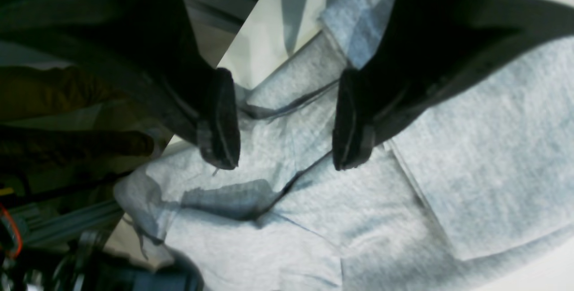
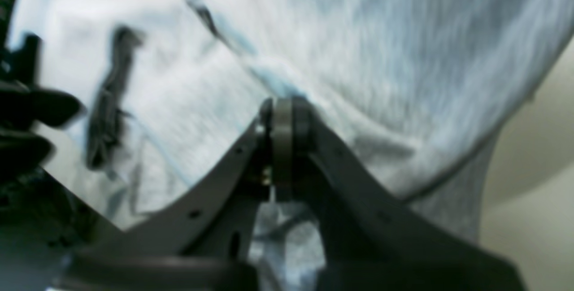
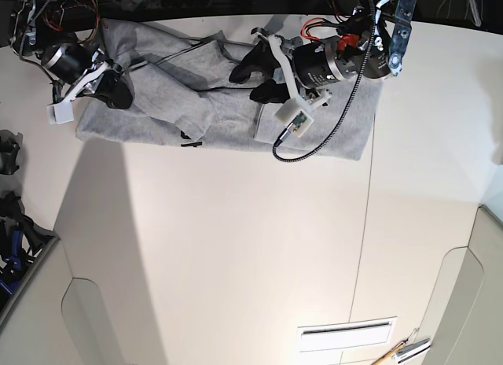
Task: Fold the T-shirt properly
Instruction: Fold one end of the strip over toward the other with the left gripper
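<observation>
The grey T-shirt lies crumpled and partly folded along the table's far edge. In the base view my left gripper hovers over its middle. The left wrist view shows that gripper open, with creased cloth of the T-shirt under the gap and a folded flap to the right. My right gripper sits at the shirt's left part. Close up it is shut, with a ridge of the T-shirt running from its tips. A dark mark shows on the cloth, too blurred to read.
The white table stretches toward the near side, with a vent slot and a tool at the bottom right. A black cable loops from the left arm over the shirt. Dark gear stands along the left edge.
</observation>
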`<act>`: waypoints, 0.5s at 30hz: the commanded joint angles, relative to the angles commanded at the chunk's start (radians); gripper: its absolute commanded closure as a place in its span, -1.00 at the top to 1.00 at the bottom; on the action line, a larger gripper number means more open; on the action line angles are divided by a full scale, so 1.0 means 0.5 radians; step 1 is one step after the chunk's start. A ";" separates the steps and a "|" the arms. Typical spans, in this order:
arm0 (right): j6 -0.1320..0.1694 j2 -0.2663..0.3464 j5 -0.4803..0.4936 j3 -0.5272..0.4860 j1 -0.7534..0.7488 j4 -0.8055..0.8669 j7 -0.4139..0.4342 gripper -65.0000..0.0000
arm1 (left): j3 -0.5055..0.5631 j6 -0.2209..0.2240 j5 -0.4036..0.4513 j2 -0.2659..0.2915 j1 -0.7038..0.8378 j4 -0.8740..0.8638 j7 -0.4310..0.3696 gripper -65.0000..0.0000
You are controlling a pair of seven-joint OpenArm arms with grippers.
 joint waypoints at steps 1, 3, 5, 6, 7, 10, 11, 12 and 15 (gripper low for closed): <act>0.000 0.000 0.045 0.036 0.000 0.024 -0.010 -1.00 | 0.000 0.000 0.011 0.000 0.000 -0.001 0.000 0.11; -0.001 -0.002 0.115 0.137 0.001 0.076 -0.024 -1.00 | 0.000 0.000 0.039 0.000 0.000 0.000 0.005 0.11; -0.001 -0.006 0.117 0.265 0.001 0.127 -0.027 -1.00 | 0.000 0.000 0.057 0.000 0.000 0.000 0.011 0.11; -0.001 -0.005 0.117 0.343 0.001 0.143 -0.031 -1.00 | 0.000 0.000 0.056 0.000 0.000 -0.001 0.011 0.11; -0.002 -0.005 0.117 0.425 0.001 0.146 -0.030 -1.00 | 0.000 0.000 0.056 0.000 0.000 -0.001 0.011 0.11; -0.002 -0.004 0.115 0.675 0.001 0.144 -0.103 -1.00 | 0.000 0.000 0.056 0.000 0.000 -0.001 0.011 0.11; -0.002 -0.003 0.105 0.745 -0.001 0.142 -0.134 -1.00 | 0.000 0.000 0.055 0.001 -0.001 -0.001 0.011 0.11; -0.002 0.000 0.066 0.796 -0.005 0.134 -0.143 -0.78 | 0.000 0.000 0.056 0.001 -0.001 0.000 0.010 0.11; -0.008 0.049 0.047 0.823 -0.050 0.047 -0.128 0.17 | 0.000 0.000 0.055 0.001 -0.001 -0.001 0.010 0.11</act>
